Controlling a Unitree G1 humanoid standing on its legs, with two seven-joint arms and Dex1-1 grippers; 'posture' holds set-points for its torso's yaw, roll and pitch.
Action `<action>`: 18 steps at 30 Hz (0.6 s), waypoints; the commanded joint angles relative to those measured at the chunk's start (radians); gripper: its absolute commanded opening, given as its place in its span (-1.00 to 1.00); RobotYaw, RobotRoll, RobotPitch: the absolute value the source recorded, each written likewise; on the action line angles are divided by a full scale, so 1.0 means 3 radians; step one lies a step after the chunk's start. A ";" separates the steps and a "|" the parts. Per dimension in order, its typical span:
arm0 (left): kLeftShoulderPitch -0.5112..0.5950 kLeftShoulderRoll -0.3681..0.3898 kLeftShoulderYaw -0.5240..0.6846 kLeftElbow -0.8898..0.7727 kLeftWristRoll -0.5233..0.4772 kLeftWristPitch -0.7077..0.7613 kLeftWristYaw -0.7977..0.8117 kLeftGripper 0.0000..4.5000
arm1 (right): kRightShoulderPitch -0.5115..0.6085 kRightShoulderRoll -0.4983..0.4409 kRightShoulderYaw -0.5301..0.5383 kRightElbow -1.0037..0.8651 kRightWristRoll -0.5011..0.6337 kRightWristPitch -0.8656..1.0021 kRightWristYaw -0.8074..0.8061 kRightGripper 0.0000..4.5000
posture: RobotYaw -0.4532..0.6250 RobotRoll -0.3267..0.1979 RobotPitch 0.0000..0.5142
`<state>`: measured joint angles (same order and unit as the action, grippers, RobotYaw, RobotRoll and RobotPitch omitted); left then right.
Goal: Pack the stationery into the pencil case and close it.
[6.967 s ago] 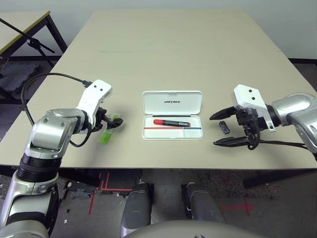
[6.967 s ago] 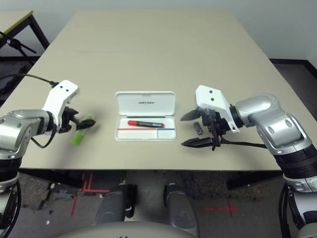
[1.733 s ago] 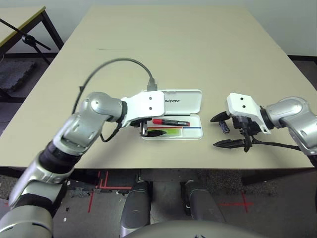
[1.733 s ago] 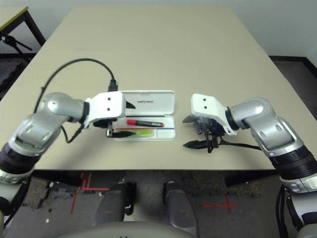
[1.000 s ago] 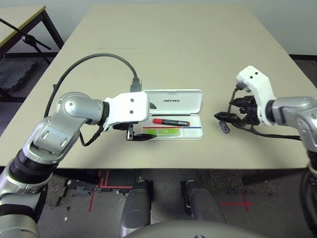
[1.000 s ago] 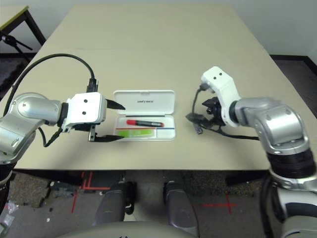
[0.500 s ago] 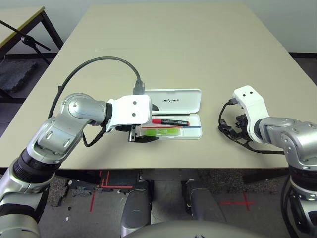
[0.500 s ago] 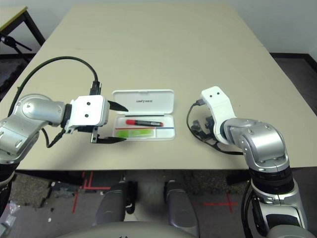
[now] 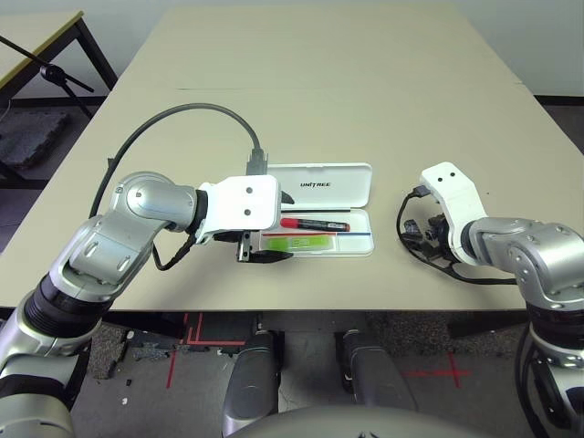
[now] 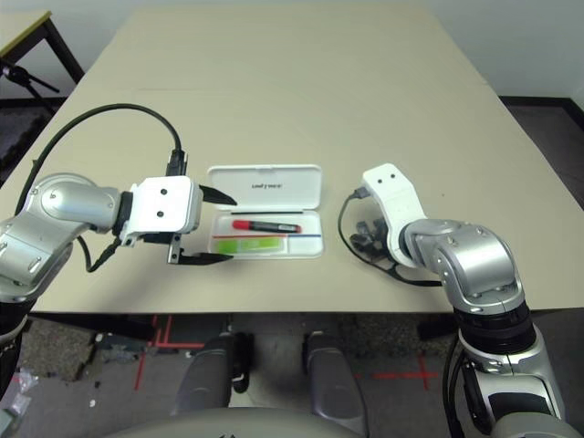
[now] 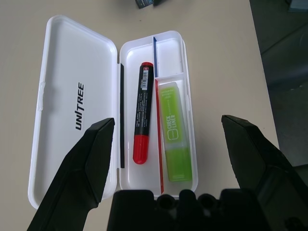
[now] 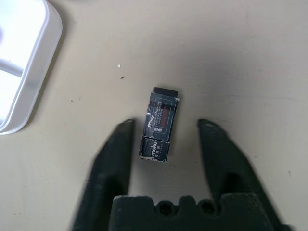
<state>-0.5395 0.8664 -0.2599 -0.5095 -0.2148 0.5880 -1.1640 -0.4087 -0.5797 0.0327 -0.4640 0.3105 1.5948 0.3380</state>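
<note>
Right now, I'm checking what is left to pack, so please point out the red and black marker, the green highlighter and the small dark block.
Marker [image 11: 143, 108]: left wrist view, on its black barrel.
Highlighter [image 11: 178, 163]: left wrist view, on its green body.
Block [image 12: 160, 118]: right wrist view, on its printed face.

Pale beige tabletop [image 9: 319, 100] extends under and beyond both the left gripper [image 10: 234, 230] and right gripper [image 12: 167, 121]; small specks [image 12: 122, 77] on it near the right one. Far out past the left gripper: second table [image 9: 35, 29], black stand [image 9: 60, 77], dark grey mat, apparently, on the floor [image 9: 32, 137]. Below the level of both grippers: dark floor [image 9: 310, 365], red tape lines [image 9: 219, 343]. Pale wall [image 9: 525, 46] well beyond both.
</note>
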 commanded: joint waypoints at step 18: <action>-0.0075 0.0015 -0.0091 -0.0033 0.0031 0.0016 0.0008 1.00 | 0.0419 -0.1772 0.0491 0.0278 -0.0086 -0.2826 0.2003 -0.87 | -0.18 0.25 -0.49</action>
<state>-0.5569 0.8675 -0.2707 -0.5118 -0.2122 0.5889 -1.1639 -0.2954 -1.0935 0.1582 -0.4024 0.3105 0.8425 0.8743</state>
